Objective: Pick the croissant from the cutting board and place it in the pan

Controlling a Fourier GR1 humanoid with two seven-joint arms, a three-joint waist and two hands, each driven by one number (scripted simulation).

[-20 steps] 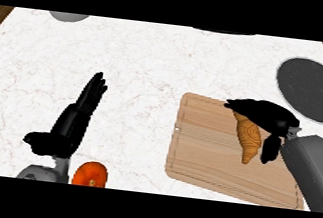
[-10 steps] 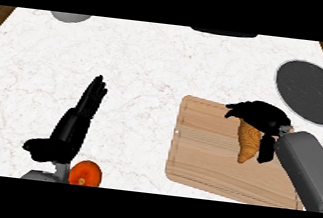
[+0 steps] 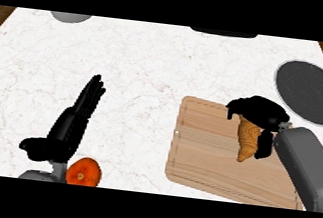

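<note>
Moved: right hand (image 3: pixel 259 113) has drawn nearer the view's middle over the last second, its forearm steeper, and the croissant (image 3: pixel 246 140) has shifted with it; left hand (image 3: pixel 74 121) has kept its place
Counts: one croissant, one cutting board (image 3: pixel 207 159), one pan (image 3: pixel 311 93), two hands, one orange round thing (image 3: pixel 83 171)
Croissant look: golden brown, ridged, tapering to a point at its lower end, upper end hidden under the fingers
Croissant place: over the right part of the cutting board; whether it is touching the wood cannot be told
Right hand fingers: curled over the croissant's top, thumb running down its right side, pinching it
Left hand fingers: straight and pressed together, pointing away, resting open on the counter (image 3: pixel 147 64) at the view's left
Pan: dark, round, grey-rimmed, near the counter's right edge, well apart from the croissant
Orange thing: at the lower edge, beside the left wrist
</note>
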